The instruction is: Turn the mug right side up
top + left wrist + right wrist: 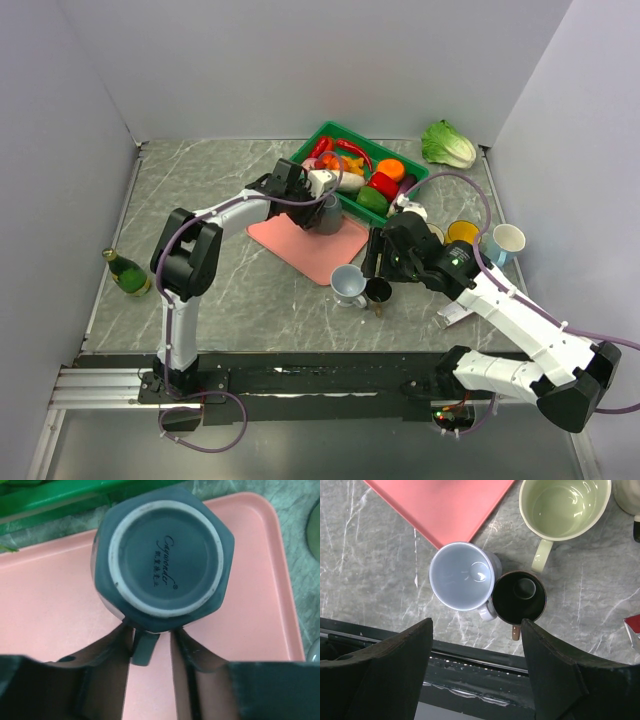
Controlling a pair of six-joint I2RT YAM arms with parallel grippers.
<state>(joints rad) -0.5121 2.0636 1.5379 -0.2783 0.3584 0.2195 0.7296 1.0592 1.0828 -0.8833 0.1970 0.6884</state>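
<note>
A dark grey mug (328, 213) stands upside down on the pink tray (300, 248). In the left wrist view its base (162, 555) faces the camera and its handle (145, 647) points toward me. My left gripper (152, 635) straddles that handle with its tips at the mug's wall. The left finger (107, 660) touches the handle; a strip of tray shows between the handle and the right finger, so the jaws are open. In the top view the left gripper (318, 200) is right by the mug. My right gripper (476, 622) is open and empty above two upright mugs.
A light blue mug (462, 575) and a dark mug (518, 596) stand upright near the front, a pale green mug (564, 505) behind them. A yellow mug (462, 233) and a white mug (505, 242) stand right. A green basket (330, 133) of vegetables, a cabbage (448, 145), a bottle (127, 271).
</note>
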